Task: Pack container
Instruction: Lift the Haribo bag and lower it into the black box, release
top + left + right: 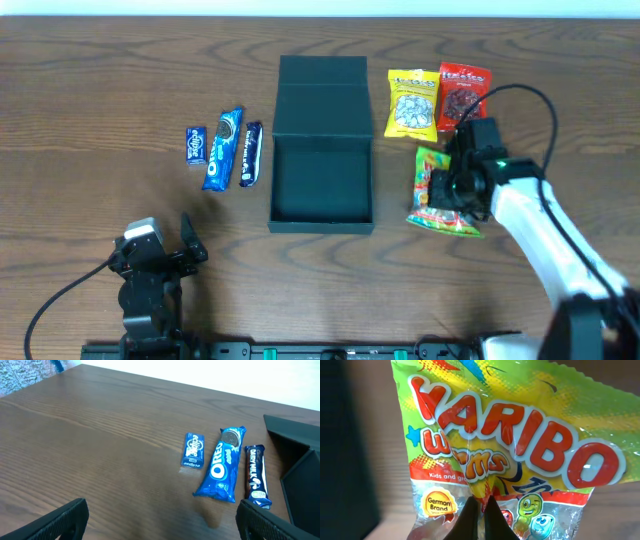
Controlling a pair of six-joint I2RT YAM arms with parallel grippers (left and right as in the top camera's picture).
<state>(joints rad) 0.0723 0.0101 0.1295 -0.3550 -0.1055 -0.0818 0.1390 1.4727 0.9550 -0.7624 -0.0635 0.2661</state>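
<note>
1. You are looking down on a wooden table with two robot arms reaching in from the near edge.
2. The container, a dark teal box, sits in the middle of the table. Its cavity is open and looks empty, and its flap lid is laid back on the far side.
3. The right gripper is pinched tight on the Haribo worms bag. The right wrist view shows the two fingertips closed on a fold of the bag's film.
4. The relation your next move turns on: the container lies directly left of the right gripper, just beside the bag. The bag's long axis runs near to far, roughly matching the box's.
5. The right arm is much the nearer one to the bag. Judging from this, a lift and a short carry left should bring the bag over the cavity.
6. The left gripper hangs wide open and holds nothing, near left, well apart from the container.
7. An Oreo pack lies left of the box, between two smaller bars.
</note>
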